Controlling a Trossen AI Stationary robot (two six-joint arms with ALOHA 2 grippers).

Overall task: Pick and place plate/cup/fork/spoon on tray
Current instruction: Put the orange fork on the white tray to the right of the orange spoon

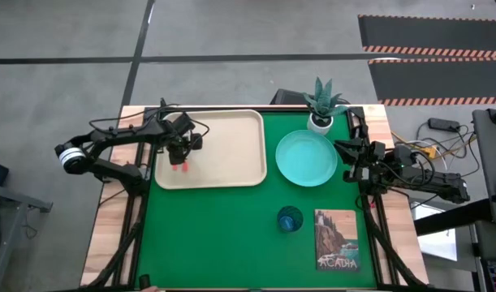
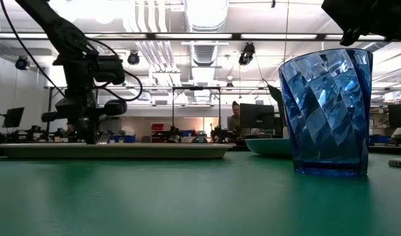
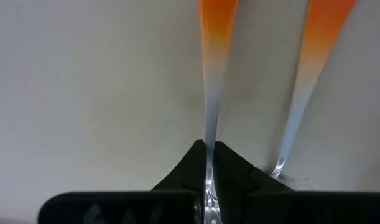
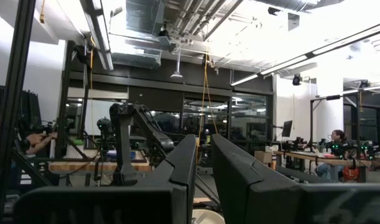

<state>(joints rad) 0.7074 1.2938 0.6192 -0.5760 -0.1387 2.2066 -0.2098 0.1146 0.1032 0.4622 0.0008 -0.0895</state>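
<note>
Nearest the low camera, the cup [image 2: 328,111] is standing upright on the green table [image 1: 215,235], filling the right of that view. From above it is sitting at the table's near middle, just beside the Acadia card [image 1: 337,239] and well apart from both arms.

Going by size, the tray [image 1: 231,174] is lying on the table's far left part, with most of its beige floor showing bare. The plate [image 1: 307,158] is resting on the green cloth just beside the tray's right rim, outside it. A potted plant [image 1: 321,122] is standing near the plate's far edge.

The left gripper [image 1: 179,162] is reaching down over the tray's left part, and its fingers [image 3: 190,168] are pinching tight on the silver stem of the gripped utensil [image 3: 211,93], whose orange handle is pointing away from the wrist. The second utensil [image 3: 301,93], also orange-handled, is lying on the tray floor just beside it, apart from the fingers. Their heads are hidden, so I cannot tell which is the fork and which the spoon.

The right gripper [image 1: 345,148] is waiting near the plate's right rim, raised off the table and pointing level into the room. Its fingers [image 4: 177,168] are standing slightly parted, holding nothing.
</note>
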